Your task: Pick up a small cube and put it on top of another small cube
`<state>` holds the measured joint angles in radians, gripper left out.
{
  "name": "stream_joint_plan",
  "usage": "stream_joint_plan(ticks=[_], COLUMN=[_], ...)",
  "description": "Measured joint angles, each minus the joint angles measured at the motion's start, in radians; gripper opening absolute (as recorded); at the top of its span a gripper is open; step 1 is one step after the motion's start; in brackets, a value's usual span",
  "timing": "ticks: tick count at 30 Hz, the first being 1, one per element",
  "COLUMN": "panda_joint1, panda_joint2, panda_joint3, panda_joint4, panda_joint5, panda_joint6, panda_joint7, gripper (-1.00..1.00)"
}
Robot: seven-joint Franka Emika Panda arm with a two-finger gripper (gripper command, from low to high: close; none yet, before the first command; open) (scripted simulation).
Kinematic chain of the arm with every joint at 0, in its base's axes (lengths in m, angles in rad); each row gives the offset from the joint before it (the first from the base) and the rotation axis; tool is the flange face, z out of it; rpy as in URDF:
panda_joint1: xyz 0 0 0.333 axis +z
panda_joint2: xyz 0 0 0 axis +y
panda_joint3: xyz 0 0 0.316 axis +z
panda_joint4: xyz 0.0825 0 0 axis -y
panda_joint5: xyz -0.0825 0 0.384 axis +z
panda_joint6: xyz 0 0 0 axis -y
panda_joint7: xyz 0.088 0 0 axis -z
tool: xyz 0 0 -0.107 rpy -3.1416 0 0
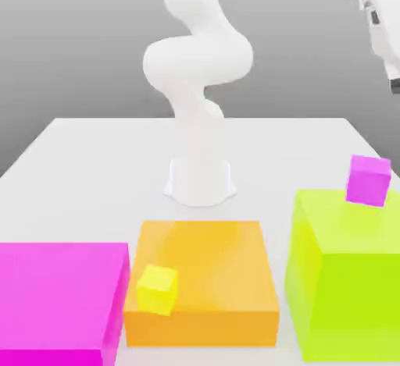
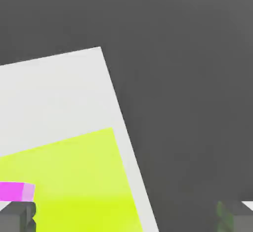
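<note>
Cubes are spread on the white desk [image 1: 94,146]. The small magenta cube [image 1: 368,179] is seen on top of the big lime-green block [image 1: 348,278], near its back edge. The small yellow cube [image 1: 157,289] is set on the orange block [image 1: 201,278], at its front corner beside the big magenta block [image 1: 58,298]. The pincer [image 2: 128,216] is held wide open above the green block, with nothing gripped.
</note>
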<state>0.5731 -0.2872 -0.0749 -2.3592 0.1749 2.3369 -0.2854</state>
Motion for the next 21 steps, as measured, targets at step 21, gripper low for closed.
stream_joint_plan(ticks=[21], panda_joint1=[0.264], panda_joint2=[0.323], panda_joint3=[0.126], panda_joint4=[-0.106], panda_joint5=[-0.109], panda_joint6=[0.124], panda_joint7=[-0.738], gripper=[0.00])
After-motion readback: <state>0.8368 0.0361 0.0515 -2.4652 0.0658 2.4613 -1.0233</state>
